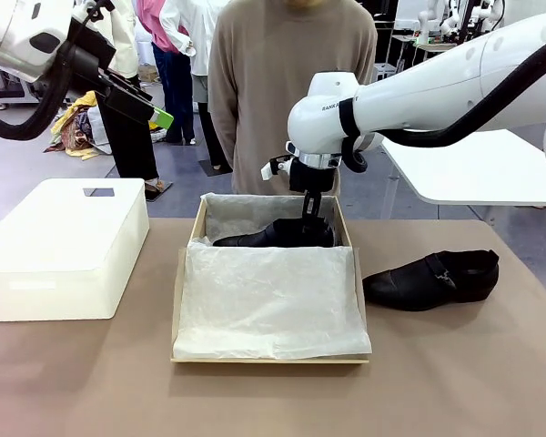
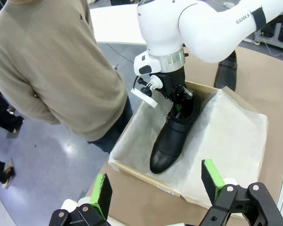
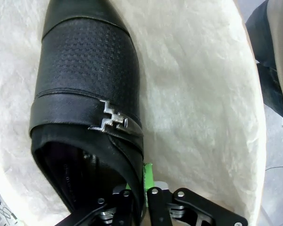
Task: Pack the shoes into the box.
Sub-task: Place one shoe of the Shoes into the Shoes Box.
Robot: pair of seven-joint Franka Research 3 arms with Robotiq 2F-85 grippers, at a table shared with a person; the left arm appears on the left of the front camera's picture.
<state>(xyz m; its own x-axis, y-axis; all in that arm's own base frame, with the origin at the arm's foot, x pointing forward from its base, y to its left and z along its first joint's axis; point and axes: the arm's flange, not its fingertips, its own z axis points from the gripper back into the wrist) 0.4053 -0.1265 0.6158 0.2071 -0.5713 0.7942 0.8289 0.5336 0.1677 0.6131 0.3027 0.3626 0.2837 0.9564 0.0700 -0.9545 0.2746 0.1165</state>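
So, one shoe was pinched at its rim by the right fingers inside the box; the left fingers were held wide apart.

The glossy white, rounded right arm carries a thick black cable, a silver wrist ring and dark lettering, perhaps "FRANKA". The black left gripper has silver screws and green pads.
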